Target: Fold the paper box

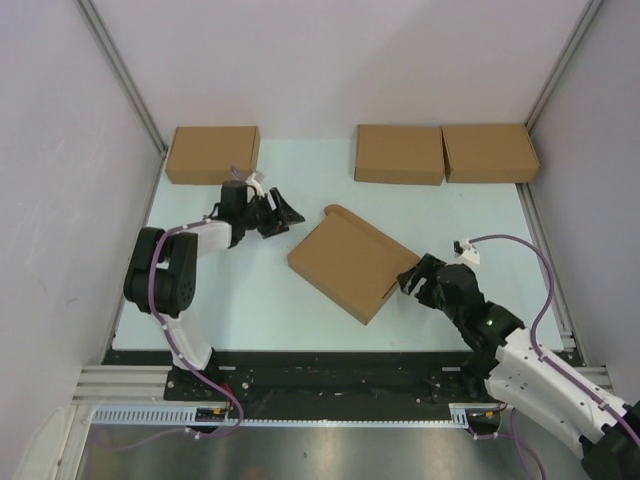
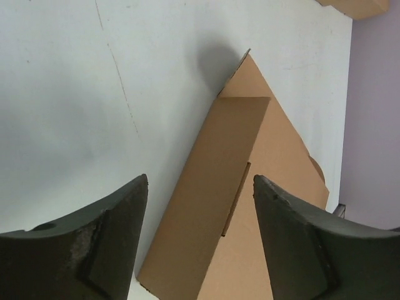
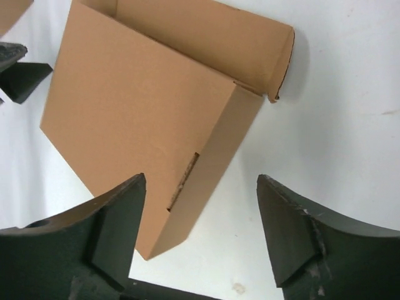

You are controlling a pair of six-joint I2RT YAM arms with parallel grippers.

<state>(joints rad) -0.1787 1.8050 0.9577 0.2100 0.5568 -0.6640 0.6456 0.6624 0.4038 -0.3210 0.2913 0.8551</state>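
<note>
The paper box [image 1: 348, 262] lies folded and turned at an angle in the middle of the table, a rounded flap sticking out at its far corner. It shows in the left wrist view [image 2: 250, 187] and the right wrist view [image 3: 144, 106], with a slit in its side wall. My left gripper [image 1: 282, 214] is open and empty, just left of the box's far corner. My right gripper [image 1: 412, 277] is open and empty at the box's right edge, apart from it. Both pairs of fingers [image 2: 106, 244] [image 3: 300, 237] stand wide apart.
Three other closed brown boxes stand along the back: one at the back left [image 1: 212, 153], two side by side at the back right [image 1: 400, 153] [image 1: 490, 152]. The white table [image 1: 250, 300] is walled on both sides.
</note>
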